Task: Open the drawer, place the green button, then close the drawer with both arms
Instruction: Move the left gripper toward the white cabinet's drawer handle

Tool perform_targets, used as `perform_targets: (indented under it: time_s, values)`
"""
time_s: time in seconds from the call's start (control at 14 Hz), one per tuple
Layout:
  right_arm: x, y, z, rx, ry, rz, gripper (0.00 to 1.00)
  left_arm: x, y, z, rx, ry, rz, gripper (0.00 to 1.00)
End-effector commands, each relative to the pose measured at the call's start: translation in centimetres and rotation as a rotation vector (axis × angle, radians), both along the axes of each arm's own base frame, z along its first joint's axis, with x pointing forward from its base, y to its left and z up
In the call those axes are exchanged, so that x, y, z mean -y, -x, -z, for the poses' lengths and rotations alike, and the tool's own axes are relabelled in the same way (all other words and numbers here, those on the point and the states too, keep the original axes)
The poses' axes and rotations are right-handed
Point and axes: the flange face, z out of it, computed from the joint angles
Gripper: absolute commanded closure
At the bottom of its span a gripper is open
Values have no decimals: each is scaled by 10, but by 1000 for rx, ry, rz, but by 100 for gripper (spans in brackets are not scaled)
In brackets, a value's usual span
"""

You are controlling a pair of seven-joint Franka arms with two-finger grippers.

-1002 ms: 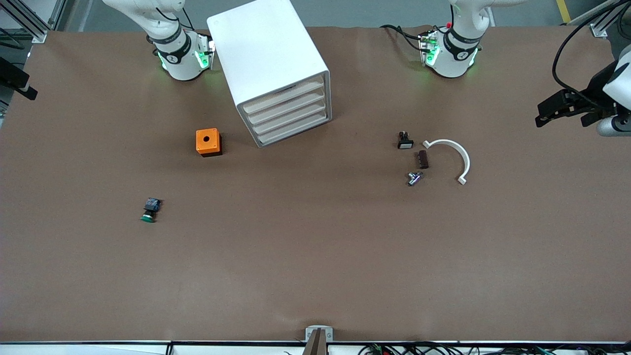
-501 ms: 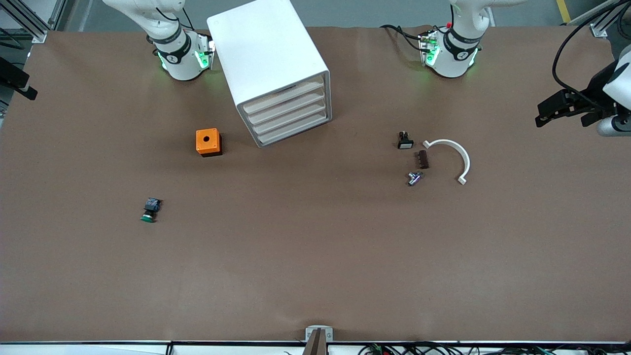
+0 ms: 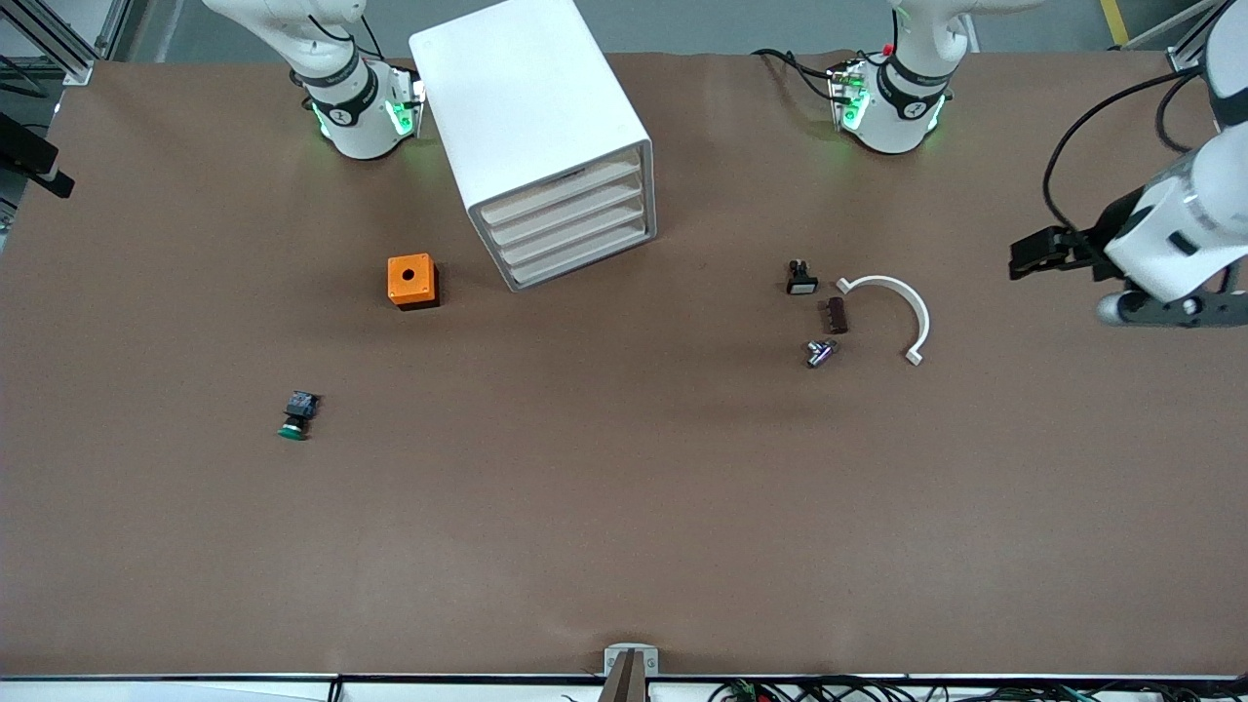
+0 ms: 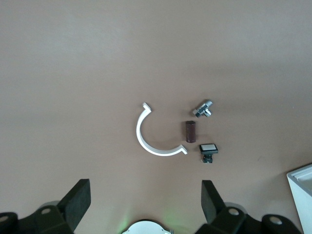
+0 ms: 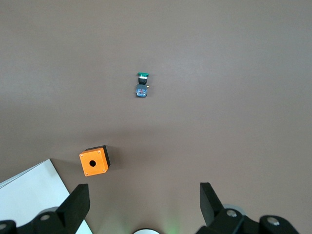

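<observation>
Brown table — both end effectors spread wide, empty, above it.

So the cabinet sits on the counter between the two arm bases, all four drawers shut. The cube is just beside it toward the right arm's end, and the button lies nearer the front camera than the cube. Toward the left arm's end, a switch, a curved bracket and a metal fitting cluster together.

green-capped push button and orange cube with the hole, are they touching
Apart. The front view shows bare brown table between the small green-capped push button and the orange cube with a hole.
</observation>
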Motion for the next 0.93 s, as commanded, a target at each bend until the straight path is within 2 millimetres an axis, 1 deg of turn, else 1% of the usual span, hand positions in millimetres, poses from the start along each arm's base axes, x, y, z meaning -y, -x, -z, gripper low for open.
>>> perform_targets:
  time_s: [0.0, 0.14, 0.29, 0.43, 0.64, 0.79, 0.86]
  values:
    - [0, 5, -4, 8, -8, 10, 0, 22, -12, 28, -61, 54, 5, 0]
    - [0, 5, -4, 8, -8, 10, 0, 36, -20, 55, -107, 102, 8, 0]
    - [0, 5, -4, 8, -8, 10, 0, 52, -25, 74, -141, 139, 3, 0]
    - [0, 5, -4, 10, -7, 10, 0, 72, -26, 94, -189, 154, -40, 0]
    - [1, 5, -4, 10, -7, 11, 0, 108, -31, 119, -219, 161, -111, 0]
    - [1, 5, -4, 10, -7, 11, 0, 140, -27, 137, -248, 137, -159, 0]
    - [1, 5, -4, 8, -8, 11, 0, 160, -24, 145, -251, 116, -189, 0]
